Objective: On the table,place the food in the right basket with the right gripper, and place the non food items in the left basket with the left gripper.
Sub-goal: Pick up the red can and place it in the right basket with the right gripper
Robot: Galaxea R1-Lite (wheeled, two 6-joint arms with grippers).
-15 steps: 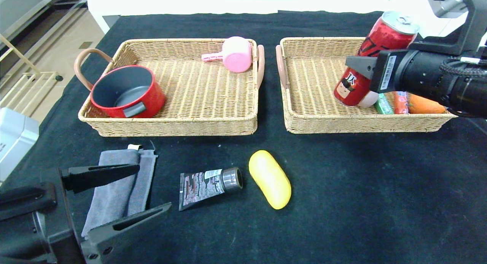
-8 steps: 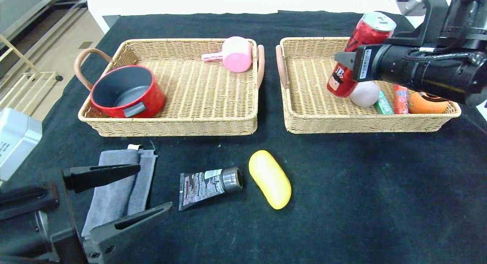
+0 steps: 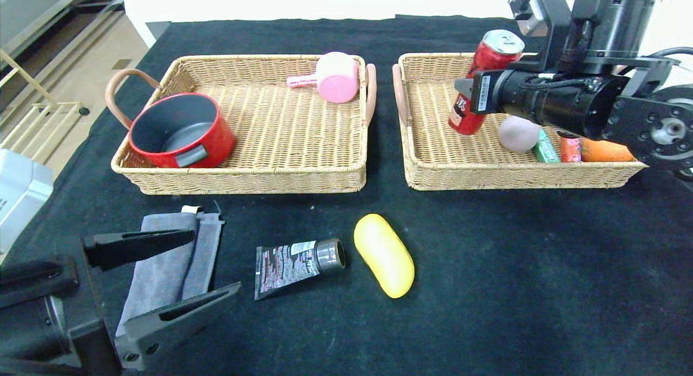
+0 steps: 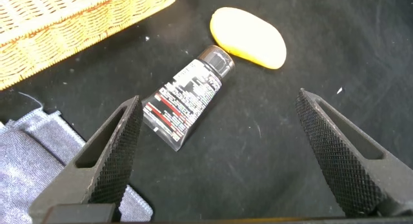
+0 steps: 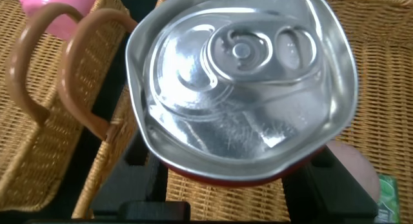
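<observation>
Right hand (image 3: 470, 91) grips red can (image 3: 484, 78) — over right basket (image 3: 433, 154).

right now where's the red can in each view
Head view: the red can is upper right, tilted over the right basket, clamped in the right pincer.
Left wrist view: not in it.
Right wrist view: its silver top fills the middle of the frame.
Shared landmark: the pale pinkish lump beside the can, seen at the edge of the right wrist view.

You are looking at a test room or lab: a table (image 3: 487, 289) under black cloth, pale floor (image 3: 81, 56), metal shelving (image 3: 48, 18) beside.
</observation>
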